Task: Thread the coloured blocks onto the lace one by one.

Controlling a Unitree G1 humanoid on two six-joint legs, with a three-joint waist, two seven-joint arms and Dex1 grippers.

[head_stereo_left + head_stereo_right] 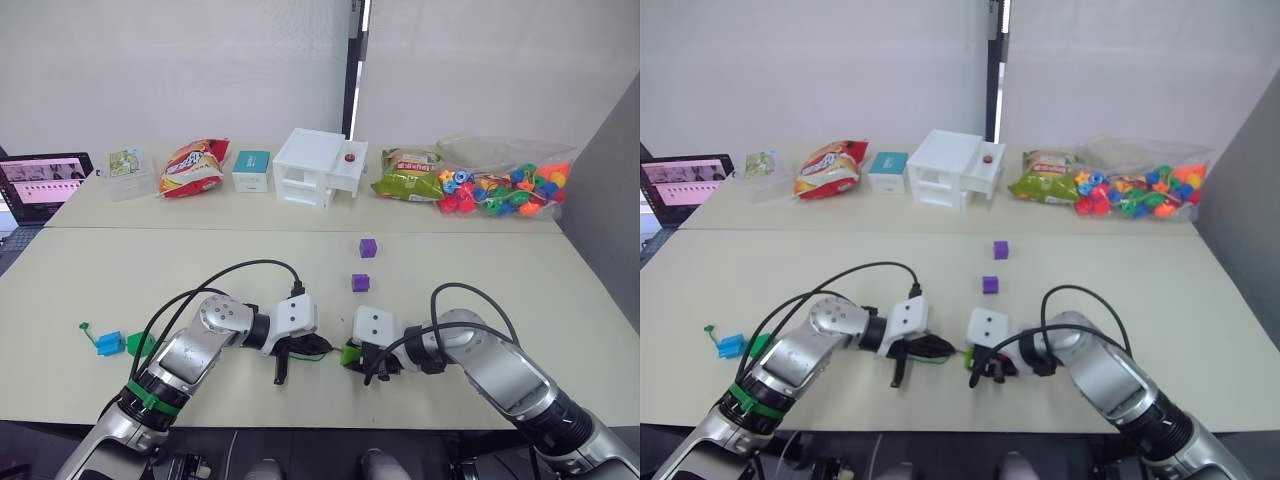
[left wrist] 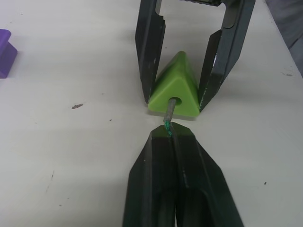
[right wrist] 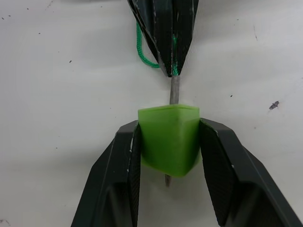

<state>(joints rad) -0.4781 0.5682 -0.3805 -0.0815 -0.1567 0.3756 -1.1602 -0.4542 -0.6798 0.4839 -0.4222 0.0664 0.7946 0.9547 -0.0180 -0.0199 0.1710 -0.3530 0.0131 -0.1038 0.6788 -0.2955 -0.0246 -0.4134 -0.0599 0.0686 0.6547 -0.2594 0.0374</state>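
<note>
My right gripper (image 3: 168, 142) is shut on a light green block (image 3: 168, 137), wedge-shaped, held just above the table's front middle (image 1: 349, 353). My left gripper (image 2: 168, 130) is shut on the lace (image 3: 141, 52) just behind its stiff pale tip (image 2: 169, 111). The tip is inside the block's hole, and its end pokes out of the far side (image 3: 166, 180). Two purple blocks (image 1: 368, 247) (image 1: 360, 282) lie further back on the table. A blue block (image 1: 109, 343) and a dark green block (image 1: 141, 344) lie at the front left, beside a green cord end (image 1: 85, 326).
Along the back table stand a laptop (image 1: 45, 180), a clear box (image 1: 125, 165), a red snack bag (image 1: 195, 167), a teal box (image 1: 251, 170), a white drawer unit (image 1: 318, 168), a green snack bag (image 1: 407, 174) and a bag of coloured beads (image 1: 505, 185).
</note>
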